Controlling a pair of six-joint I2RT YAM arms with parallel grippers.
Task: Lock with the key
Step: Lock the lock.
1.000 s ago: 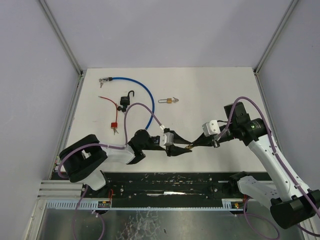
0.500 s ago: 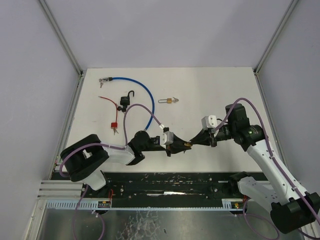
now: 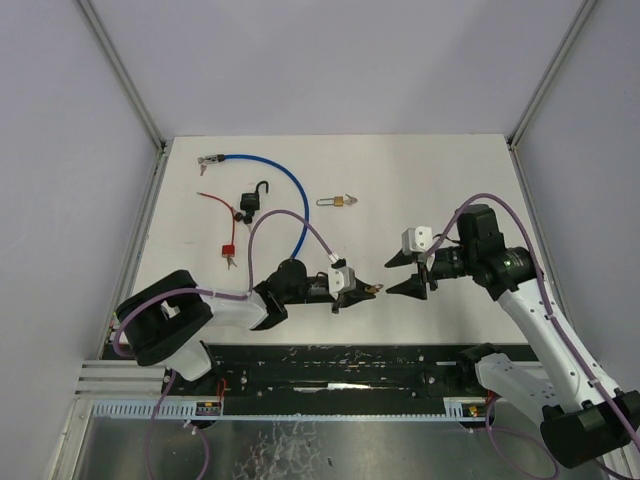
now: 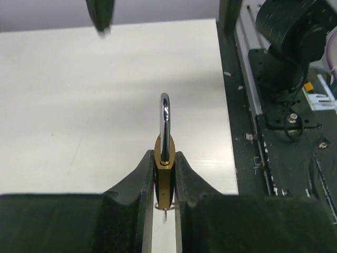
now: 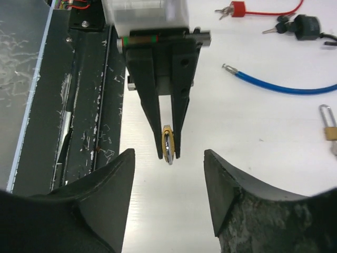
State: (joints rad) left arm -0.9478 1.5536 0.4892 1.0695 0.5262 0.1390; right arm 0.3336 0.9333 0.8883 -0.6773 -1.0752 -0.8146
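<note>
Top external view: low in the middle of the white table (image 3: 450, 180), the left end effector (image 3: 368, 291) pinches a small brass padlock (image 3: 374, 290). The right end effector (image 3: 398, 274) sits just to its right with fingers spread, apart from the lock. A blue cable (image 3: 290, 185), a black padlock (image 3: 252, 202), a red key tag (image 3: 229, 251) and a second brass lock (image 3: 338, 201) lie in the upper left of the table.

Left wrist view: the brass padlock stands upright, its body clamped between both fingers (image 4: 142, 179) and its shackle rising clear above them. A small metal piece pokes from its underside (key or ring, I cannot tell).

Right wrist view: the spread right fingers (image 5: 100, 200) frame the lower corners. At centre the opposite end effector points toward the camera, the padlock at its tips.
</note>
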